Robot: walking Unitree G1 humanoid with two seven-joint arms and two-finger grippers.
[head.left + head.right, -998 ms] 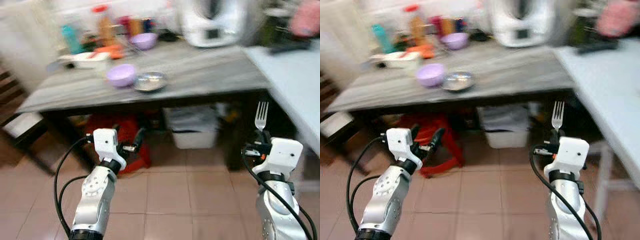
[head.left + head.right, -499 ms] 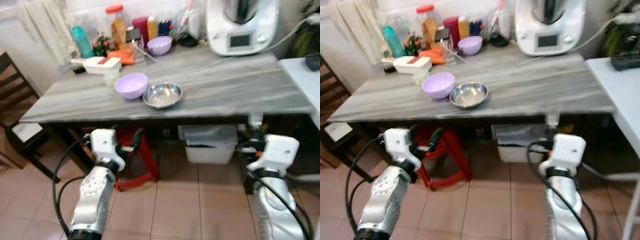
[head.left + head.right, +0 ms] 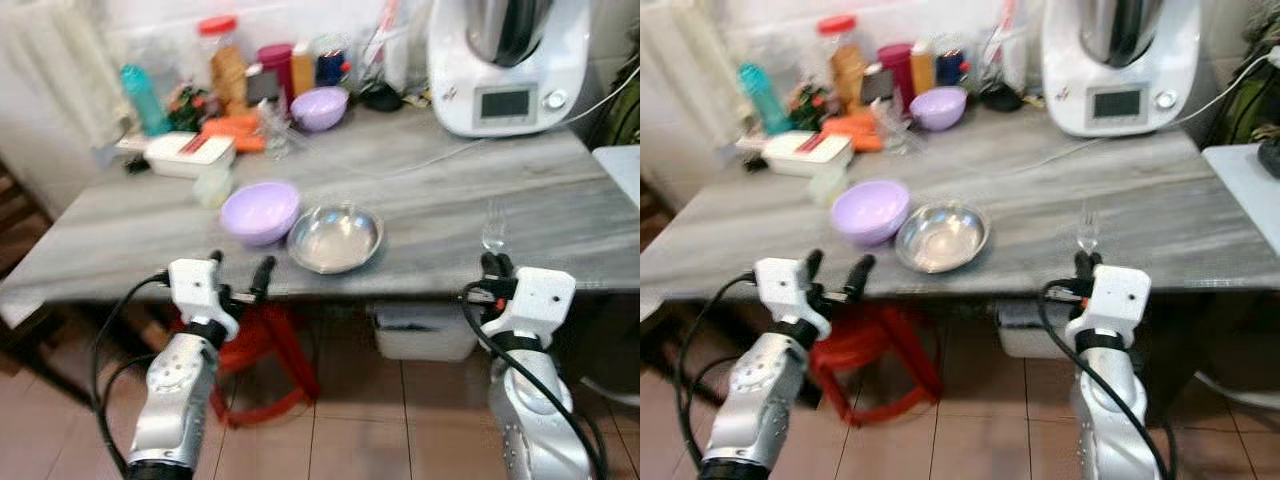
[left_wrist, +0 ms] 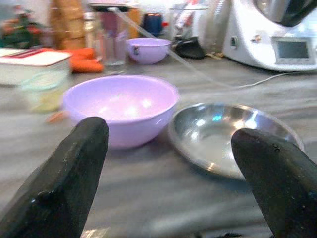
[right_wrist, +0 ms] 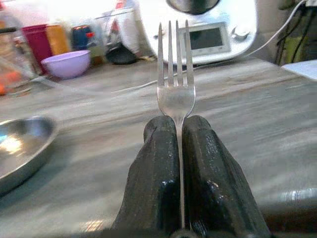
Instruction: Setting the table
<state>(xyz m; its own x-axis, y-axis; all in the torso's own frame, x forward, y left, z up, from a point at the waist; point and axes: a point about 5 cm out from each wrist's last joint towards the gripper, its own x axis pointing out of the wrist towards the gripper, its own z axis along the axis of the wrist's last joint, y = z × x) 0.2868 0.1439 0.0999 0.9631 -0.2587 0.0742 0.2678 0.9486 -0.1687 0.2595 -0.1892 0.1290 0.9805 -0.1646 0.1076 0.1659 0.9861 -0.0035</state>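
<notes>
1. The right end effector (image 5: 176,148) is squeezed tight on a fork (image 5: 175,84). The fork is held about level with its prongs pointing forward.
2. The right end effector (image 3: 494,266) is at the front edge of the desk (image 3: 440,205), on the right side. The fork's prongs (image 3: 493,228) point forward over the desk top.
3. The left end effector (image 3: 240,280) is wide open and holds nothing. Its two black fingers (image 4: 69,173) are far apart.
4. The left end effector is just in front of the desk edge, on the left side.
5. A purple bowl (image 3: 260,211) sits on the desk. A steel bowl (image 3: 335,238) sits just beside it, on its right.
6. Both bowls are past the left end effector.
7. At the back of the desk is a small purple bowl (image 3: 320,106), some jars (image 3: 228,62), a blue bottle (image 3: 137,97) and a white box (image 3: 189,153).
8. A big white machine (image 3: 507,62) stands at the back right of the desk.
9. A red stool (image 3: 262,345) is under the desk.
</notes>
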